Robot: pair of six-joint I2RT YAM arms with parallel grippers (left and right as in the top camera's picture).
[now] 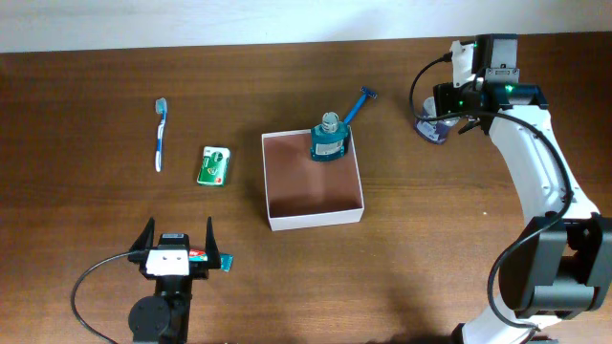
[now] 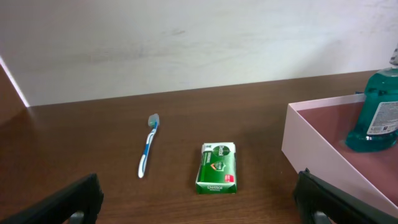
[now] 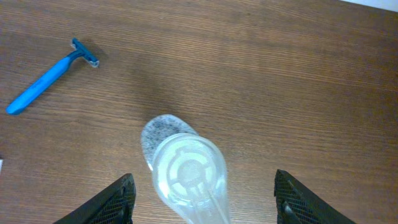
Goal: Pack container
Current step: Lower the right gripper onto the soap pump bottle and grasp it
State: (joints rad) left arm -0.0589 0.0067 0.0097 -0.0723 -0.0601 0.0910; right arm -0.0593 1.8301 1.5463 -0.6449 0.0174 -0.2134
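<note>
The container [image 1: 298,182], a shallow white-walled box with a reddish-brown floor, sits mid-table. A teal bottle [image 1: 329,141] stands in its far right corner; the left wrist view shows the same bottle [image 2: 376,115] behind the container wall [image 2: 311,149]. My right gripper [image 1: 436,122] hangs over a clear bottle [image 1: 430,130] at the far right. In the right wrist view that clear bottle [image 3: 189,177] stands between the fingers [image 3: 115,202], with a gap on each side. My left gripper [image 1: 179,250] is open near the front edge, with nothing between its fingers [image 2: 68,202].
A blue razor [image 1: 360,105] lies just behind the container and shows as a razor [image 3: 50,78] in the right wrist view. A green packet [image 1: 215,164] and a blue-white toothbrush [image 1: 161,134] lie left of the container, ahead of my left gripper.
</note>
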